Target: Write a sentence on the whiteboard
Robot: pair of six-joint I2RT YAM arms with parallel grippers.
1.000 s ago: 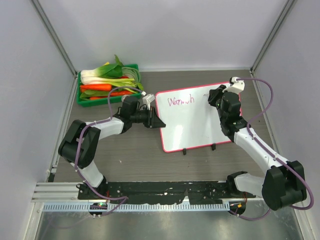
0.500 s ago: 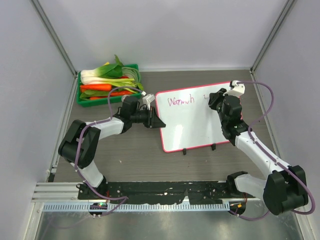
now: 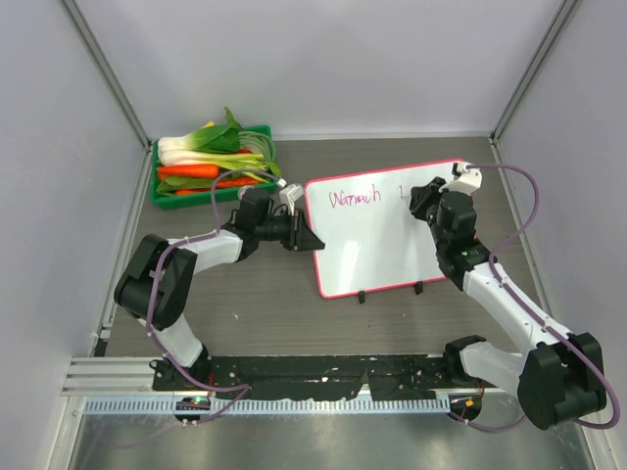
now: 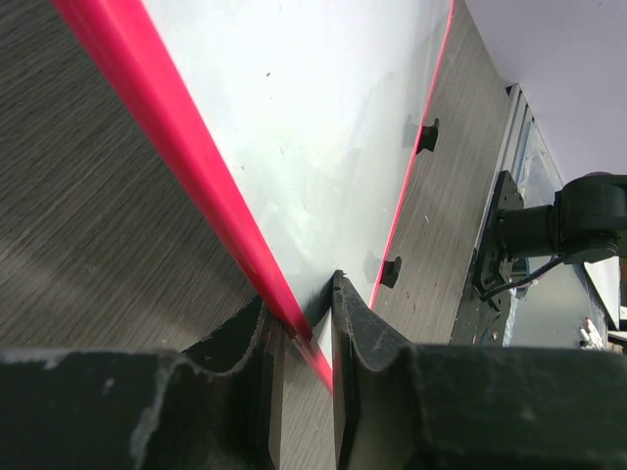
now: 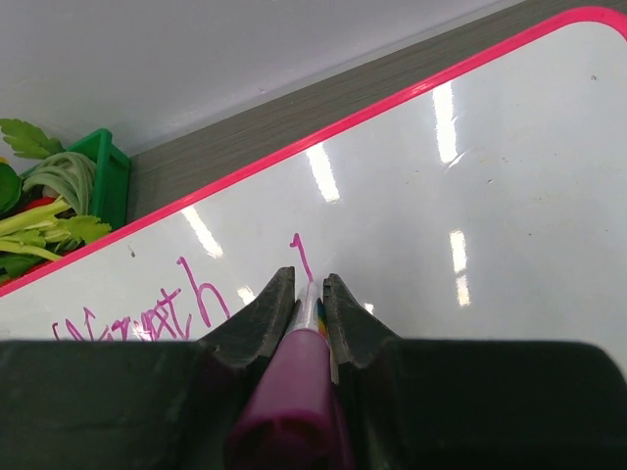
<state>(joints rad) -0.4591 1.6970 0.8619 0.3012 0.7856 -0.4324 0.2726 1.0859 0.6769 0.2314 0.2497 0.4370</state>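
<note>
Sentence (image 3: 353,199) has gained a new stroke; right gripper (image 5: 309,284) clamps the marker (image 5: 294,392), left gripper (image 4: 299,308) pinches the whiteboard (image 4: 313,117).

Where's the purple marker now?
Right wrist view: the purple marker sits in the right hand, tip on the pink-framed whiteboard, upper right, by a pink stroke.

Top view high over bench (image 3: 255,313), left wrist low along whiteboard (image 4: 323,147) edge facing near, right wrist close facing far-left, whiteboard shared.

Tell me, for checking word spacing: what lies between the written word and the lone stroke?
Bare glossy whiteboard only; the right wrist view shows the gap between the word and the stroke by the marker.
</note>
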